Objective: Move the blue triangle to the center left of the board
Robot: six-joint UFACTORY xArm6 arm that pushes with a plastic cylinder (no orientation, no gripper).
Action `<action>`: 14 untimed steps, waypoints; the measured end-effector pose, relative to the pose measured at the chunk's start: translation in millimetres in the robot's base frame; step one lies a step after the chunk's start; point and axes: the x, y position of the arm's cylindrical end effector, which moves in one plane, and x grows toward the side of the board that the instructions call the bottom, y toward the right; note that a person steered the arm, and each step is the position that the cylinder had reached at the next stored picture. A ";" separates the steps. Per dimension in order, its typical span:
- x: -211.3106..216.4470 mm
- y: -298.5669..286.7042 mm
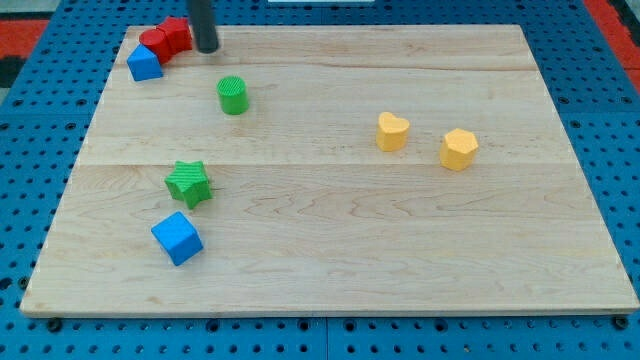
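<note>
The blue triangle [144,63] lies near the board's top left corner, touching a red block [154,41] above it. A second red block [177,33] sits just right of that one. My tip [206,47] stands at the view's top left, right beside the second red block and a little right of the blue triangle, not touching the triangle.
A green cylinder [232,95] sits below and right of my tip. A green star [188,183] and a blue cube [177,238] lie at the left, lower down. A yellow heart [392,131] and a yellow hexagon [459,149] lie at the right. The wooden board [330,250] rests on a blue pegboard.
</note>
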 end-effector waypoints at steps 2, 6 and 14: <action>24.4 -45.3; 35.8 -61.0; 121.7 -93.1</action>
